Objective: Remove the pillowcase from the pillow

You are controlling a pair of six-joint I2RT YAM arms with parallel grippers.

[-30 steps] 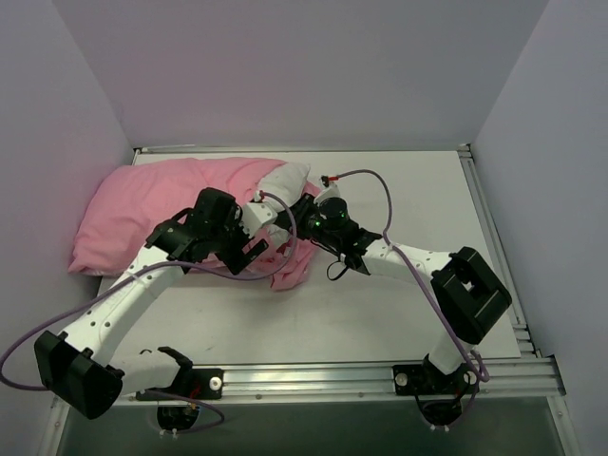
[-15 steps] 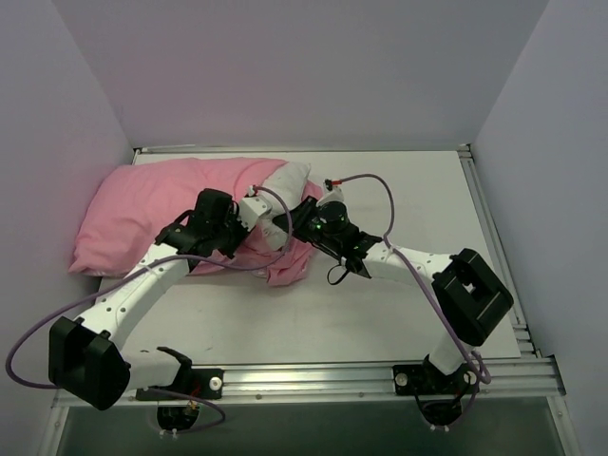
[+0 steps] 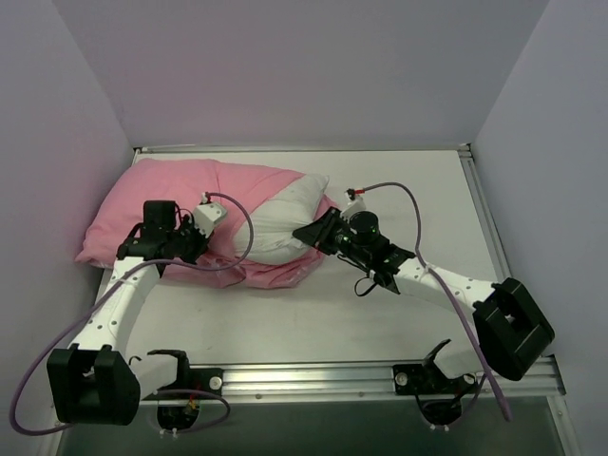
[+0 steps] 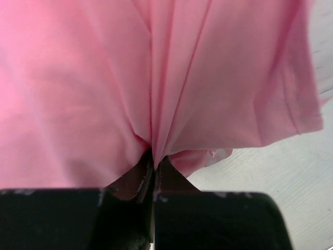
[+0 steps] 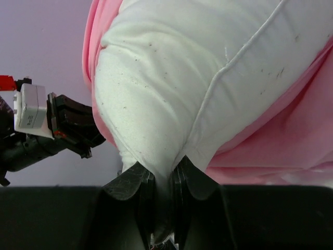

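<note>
The left end effector (image 4: pixel 154 162) is clamping a gathered pillowcase (image 4: pixel 104 78) fold. The right end effector (image 5: pixel 162 179) is clamping the pillow (image 5: pixel 171 78) corner. Both items are lying toward the surface's (image 3: pixel 418 190) far-left corner. Pulling steadily in opposite directions should be working best.

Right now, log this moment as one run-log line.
left gripper: shut on pillowcase | right gripper: shut on pillow | pillow: partly out of pillowcase | stage: removal unfinished

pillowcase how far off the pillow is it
Partly done: one end of the pillow sticks out of the pillowcase. In hand: right pincer pinches that white corner, left pincer is shut on pink fabric. Left: the rest of the pillow is covered.
</note>
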